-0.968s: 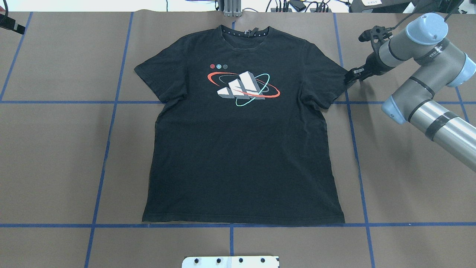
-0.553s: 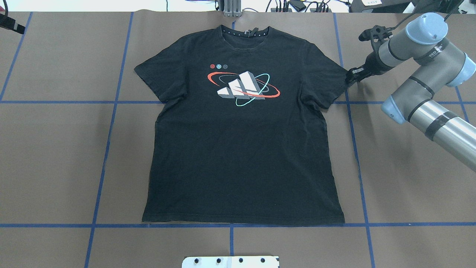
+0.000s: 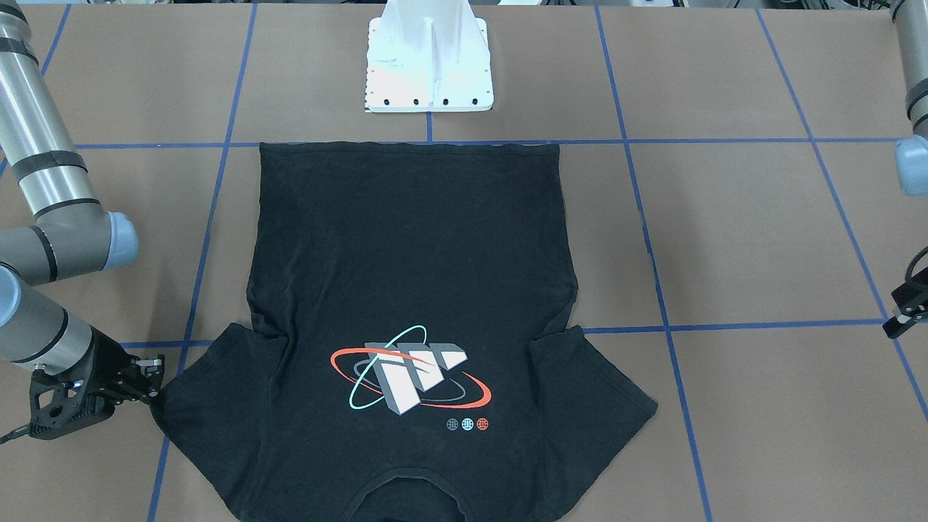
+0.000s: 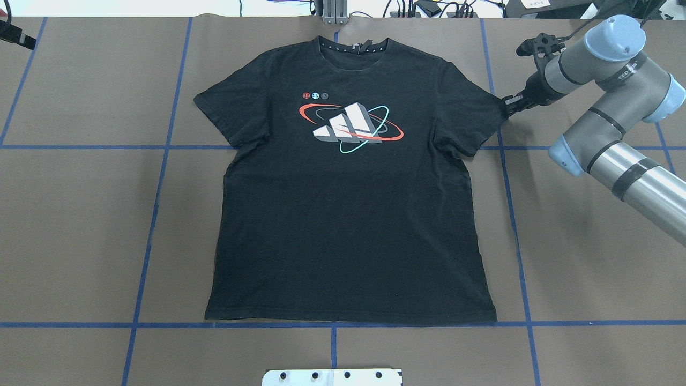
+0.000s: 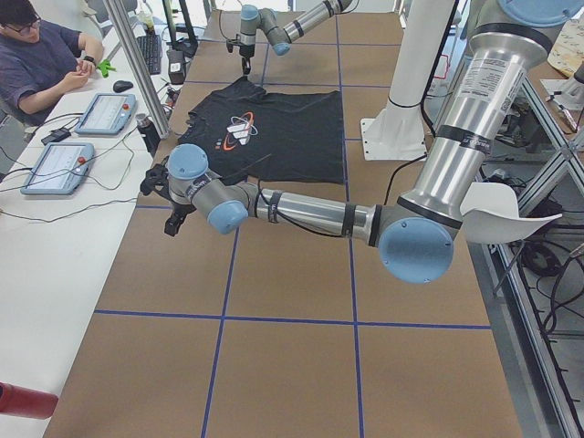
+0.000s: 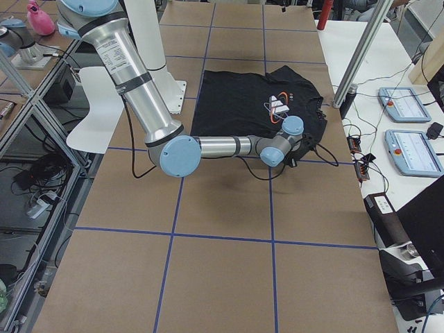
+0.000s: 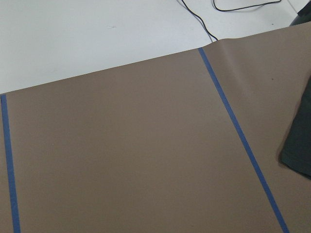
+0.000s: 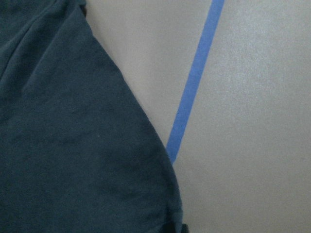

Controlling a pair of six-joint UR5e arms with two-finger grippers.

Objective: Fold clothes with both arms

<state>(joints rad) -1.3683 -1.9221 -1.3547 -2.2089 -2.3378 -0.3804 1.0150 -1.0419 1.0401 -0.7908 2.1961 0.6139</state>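
Note:
The black T-shirt [image 4: 348,214] lies flat and face up on the brown table, collar at the far side, its orbit graphic [image 4: 351,127] on the chest. It also shows in the front view [image 3: 413,254]. My right gripper [image 4: 507,102] sits low at the outer edge of the shirt's right-hand sleeve and is closed on it. The right wrist view shows that sleeve's hem [image 8: 73,145] beside a blue tape line. My left gripper [image 4: 16,35] is far from the shirt, near the table's far left corner [image 3: 899,319], and looks open and empty [image 5: 164,205].
The white base pedestal [image 3: 429,58] stands just behind the shirt's bottom hem. Blue tape lines [image 4: 155,214] grid the brown table. A white side table with tablets [image 5: 55,164] and a seated operator [image 5: 41,55] lies beyond the far edge.
My right gripper has closed on the sleeve's edge. The shirt has not moved.

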